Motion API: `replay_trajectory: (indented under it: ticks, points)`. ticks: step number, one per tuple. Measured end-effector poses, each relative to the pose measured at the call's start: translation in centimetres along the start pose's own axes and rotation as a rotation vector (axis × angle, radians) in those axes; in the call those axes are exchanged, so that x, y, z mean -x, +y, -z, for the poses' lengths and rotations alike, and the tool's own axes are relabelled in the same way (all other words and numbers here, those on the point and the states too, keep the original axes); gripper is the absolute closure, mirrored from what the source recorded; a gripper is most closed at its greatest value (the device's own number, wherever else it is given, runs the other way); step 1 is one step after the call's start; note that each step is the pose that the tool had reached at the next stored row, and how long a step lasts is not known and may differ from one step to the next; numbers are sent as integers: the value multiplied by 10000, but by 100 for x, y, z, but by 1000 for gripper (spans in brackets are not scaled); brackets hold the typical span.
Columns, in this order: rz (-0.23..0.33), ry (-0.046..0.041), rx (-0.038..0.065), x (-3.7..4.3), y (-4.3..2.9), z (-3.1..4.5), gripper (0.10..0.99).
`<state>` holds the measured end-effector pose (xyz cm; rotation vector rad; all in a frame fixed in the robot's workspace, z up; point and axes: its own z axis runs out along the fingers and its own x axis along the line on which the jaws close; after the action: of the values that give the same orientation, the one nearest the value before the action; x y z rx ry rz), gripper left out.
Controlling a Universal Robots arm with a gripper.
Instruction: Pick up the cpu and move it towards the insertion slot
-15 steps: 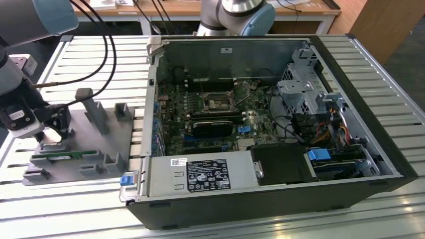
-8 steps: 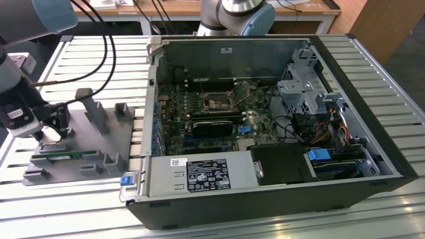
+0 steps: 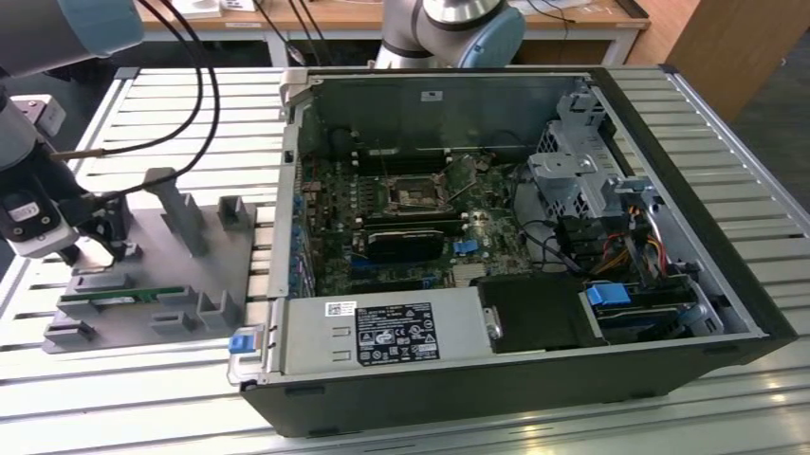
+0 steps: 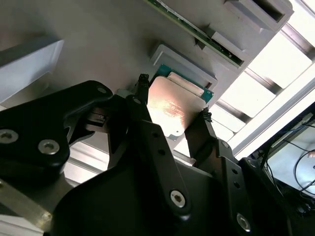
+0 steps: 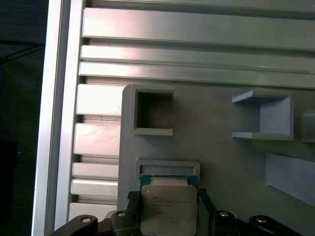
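Observation:
The cpu [image 4: 172, 105] is a flat square chip with a silver top on a green board. It is held just above the grey fixture plate [image 5: 221, 147], near a raised lip. My gripper [image 4: 173, 98] straddles it, and the black fingers [image 4: 142, 93] touch its two opposite edges. The cpu [image 5: 169, 206] and my gripper [image 5: 167, 196] show the same way in the first wrist view. In the exterior view my gripper [image 3: 99, 242] hangs low over the fixture plate [image 3: 165, 275] at the exterior view's left. The insertion slot [image 3: 412, 192] lies on the motherboard inside the open computer case [image 3: 506, 379].
A green memory stick [image 3: 120, 296] lies in a holder on the fixture plate, beside upright grey posts [image 3: 177, 213]. Cables [image 3: 190, 85] hang above the slatted aluminium table [image 3: 152, 379]. A second arm's base [image 3: 450, 33] stands behind the case.

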<state>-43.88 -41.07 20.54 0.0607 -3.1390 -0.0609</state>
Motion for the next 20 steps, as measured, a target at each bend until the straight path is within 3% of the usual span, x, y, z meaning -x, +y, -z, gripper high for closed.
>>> replay_trajectory:
  ticks: [20]
  points:
    - [0,-1,2,0,5,123,545]
